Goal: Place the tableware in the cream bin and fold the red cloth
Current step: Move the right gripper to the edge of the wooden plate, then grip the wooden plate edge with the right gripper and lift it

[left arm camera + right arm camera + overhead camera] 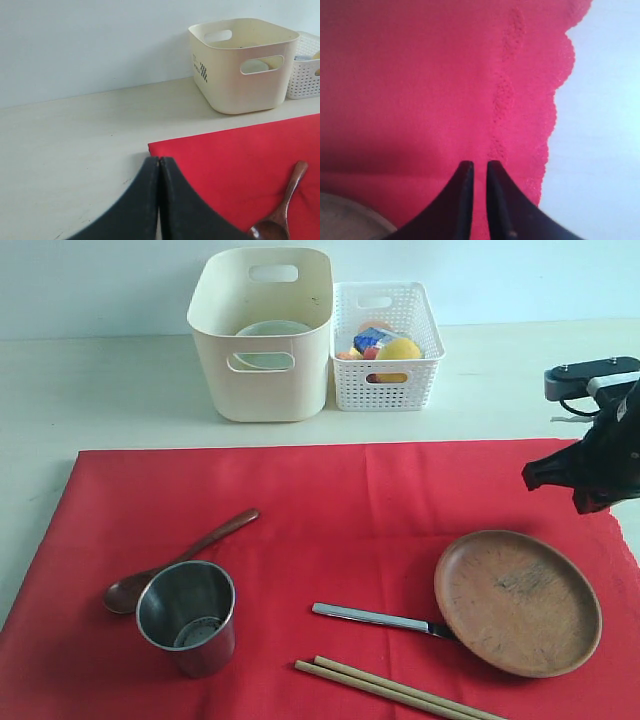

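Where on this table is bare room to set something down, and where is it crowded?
Free: the red cloth band between cream bin and knife; bare table left of the bin. Crowded: near edge, with cup, spoon, knife, chopsticks, plate.

Item 1: my left gripper (159, 161), lower centre of its wrist view. It has two matte black fingers (137, 205), curved and tapering.
Item 2: my right gripper (480, 167), lower centre of its view, has the same black pair (faint sheen along the edges).
Item 3: at the exterior view's right edge is my black wrist housing (605, 465). Above it sit a grey bracket (590, 373) and a looping dark cable (572, 408).
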`<state>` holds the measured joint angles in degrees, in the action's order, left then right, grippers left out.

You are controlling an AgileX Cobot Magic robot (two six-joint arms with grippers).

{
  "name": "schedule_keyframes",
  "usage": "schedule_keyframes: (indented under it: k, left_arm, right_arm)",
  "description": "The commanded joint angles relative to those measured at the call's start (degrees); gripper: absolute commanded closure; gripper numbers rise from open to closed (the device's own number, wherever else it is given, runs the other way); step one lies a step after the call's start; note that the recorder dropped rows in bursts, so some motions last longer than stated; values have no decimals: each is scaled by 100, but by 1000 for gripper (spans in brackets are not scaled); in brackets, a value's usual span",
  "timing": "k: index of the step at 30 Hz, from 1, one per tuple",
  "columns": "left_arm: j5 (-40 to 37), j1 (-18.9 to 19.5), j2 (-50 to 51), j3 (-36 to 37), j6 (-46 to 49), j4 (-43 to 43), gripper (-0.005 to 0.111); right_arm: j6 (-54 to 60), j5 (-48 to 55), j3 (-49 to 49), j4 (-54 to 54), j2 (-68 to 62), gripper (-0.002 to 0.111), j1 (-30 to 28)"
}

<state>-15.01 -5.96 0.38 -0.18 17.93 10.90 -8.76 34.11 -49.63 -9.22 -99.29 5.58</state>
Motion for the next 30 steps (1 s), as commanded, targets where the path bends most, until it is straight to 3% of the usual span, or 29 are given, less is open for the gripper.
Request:
schedule_keyframes:
  k: [1,3,5,9,30]
  left_arm:
    - [12,3,-38,18,6,0,105]
    - [12,3,-38,18,6,0,105]
    - [12,3,-38,18,6,0,105]
    - [12,3,-38,18,6,0,105]
    - [12,3,-38,18,6,0,105]
  right_arm:
    - [-474,204,24,-349,-24,79,-24]
    - [30,115,146,146,-100,71,-24]
    - [915,-58,340,997,-167,70,-24]
    - [1497,-255,471,1711,-167,70,-24]
    - [1933,131,725,2215,616,70,-24]
